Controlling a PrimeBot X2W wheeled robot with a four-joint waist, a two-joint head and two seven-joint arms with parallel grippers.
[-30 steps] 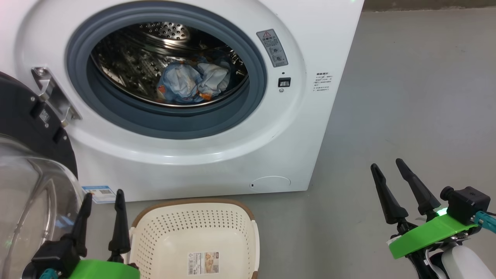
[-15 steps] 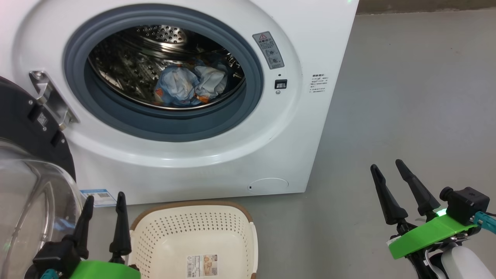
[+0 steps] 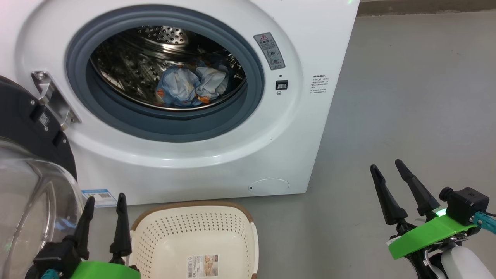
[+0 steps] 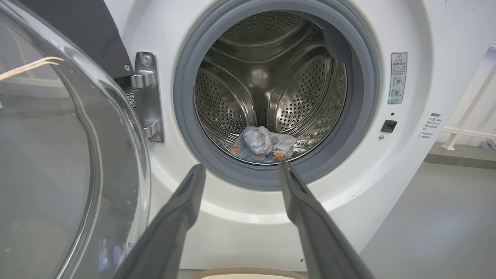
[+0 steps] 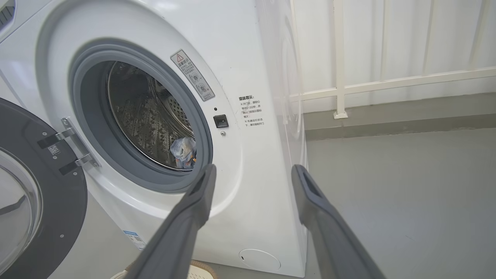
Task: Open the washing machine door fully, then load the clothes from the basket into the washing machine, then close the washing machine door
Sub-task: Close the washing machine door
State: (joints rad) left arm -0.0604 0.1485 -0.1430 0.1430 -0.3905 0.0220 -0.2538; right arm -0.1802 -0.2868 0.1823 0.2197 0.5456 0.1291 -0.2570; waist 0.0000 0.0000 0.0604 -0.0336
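The white washing machine (image 3: 302, 116) stands with its round black door (image 3: 23, 128) swung wide to the left, glass bowl bulging toward me. Light-blue printed clothes (image 3: 190, 87) lie bunched at the bottom of the steel drum, also seen in the left wrist view as clothes (image 4: 263, 145) and in the right wrist view as clothes (image 5: 184, 152). The cream perforated basket (image 3: 193, 232) sits on the floor before the machine, holding just a label sticker. My left gripper (image 3: 104, 199) is open beside the basket's left edge. My right gripper (image 3: 386, 164) is open over bare floor at the right.
Grey floor (image 3: 407, 97) stretches to the right of the machine. A white railing (image 5: 387, 81) runs along the wall behind. The open door's hinge (image 3: 50, 97) juts at the machine's left side.
The head camera shifted slightly, so the machine sits a little lower in the picture. Both grippers, the basket and the clothes have stayed put.
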